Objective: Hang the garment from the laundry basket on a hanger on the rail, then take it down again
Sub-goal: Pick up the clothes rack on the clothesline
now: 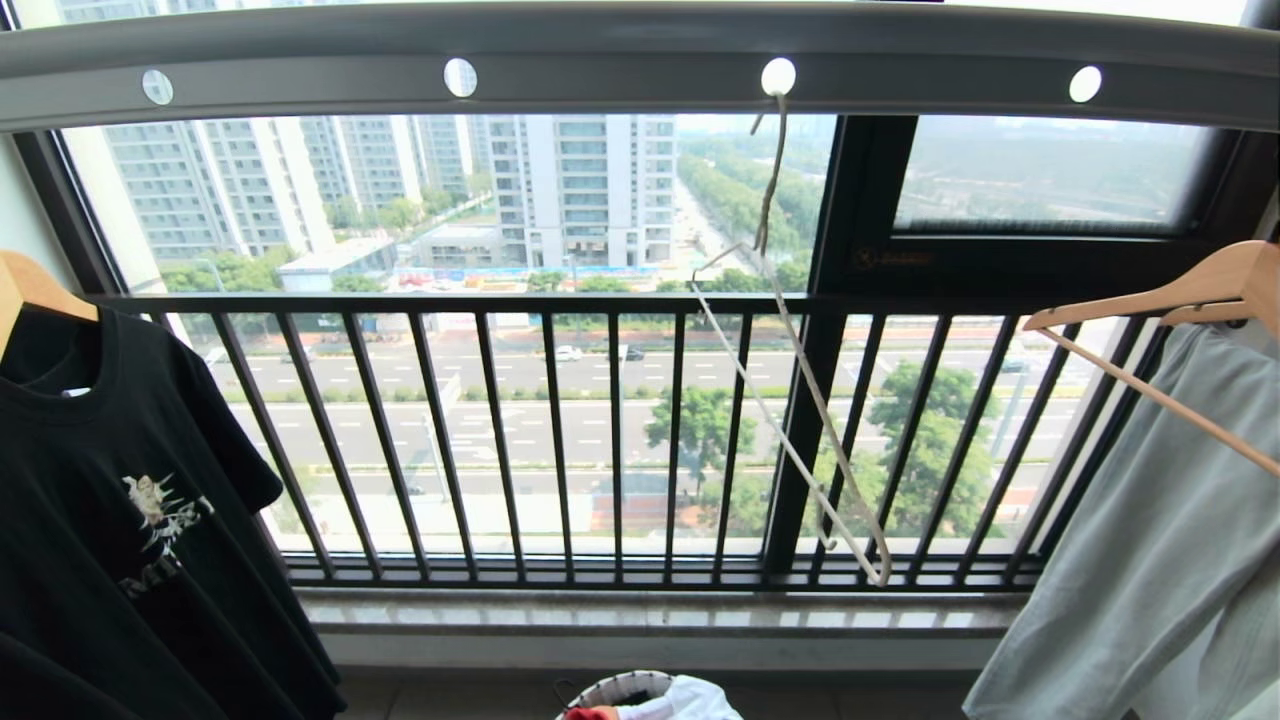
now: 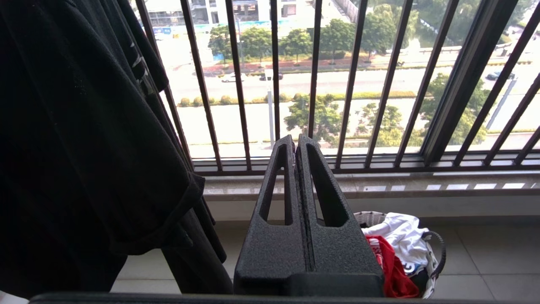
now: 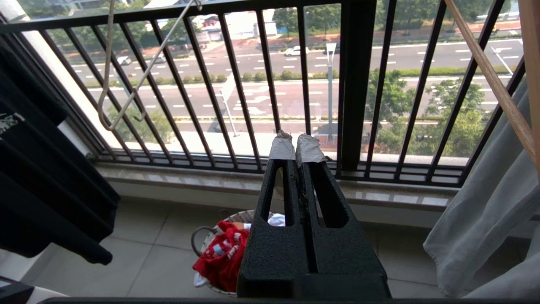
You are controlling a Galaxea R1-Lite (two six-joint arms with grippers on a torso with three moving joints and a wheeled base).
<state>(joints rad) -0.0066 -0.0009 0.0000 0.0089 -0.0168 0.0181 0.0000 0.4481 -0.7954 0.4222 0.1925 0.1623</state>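
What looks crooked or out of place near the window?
The thin cream-white wire hanger hangs steeply tilted from a hole in the long grey overhead rail. A red garment spills over the rim of the small round laundry basket.

I count one rail (image 1: 620, 70) overhead, with four round holes showing in it. One thin wire hanger (image 1: 800, 400) hangs from the third hole. Three wooden hangers are in sight, one (image 1: 30, 285) carrying the one black T-shirt (image 1: 130, 520), another carrying the one pale grey garment (image 1: 1170, 560). One basket (image 3: 211, 240) sits on the floor, with one red T-shirt (image 3: 221, 257) in it. I have two hands, left (image 2: 295, 143) and right (image 3: 296, 143).
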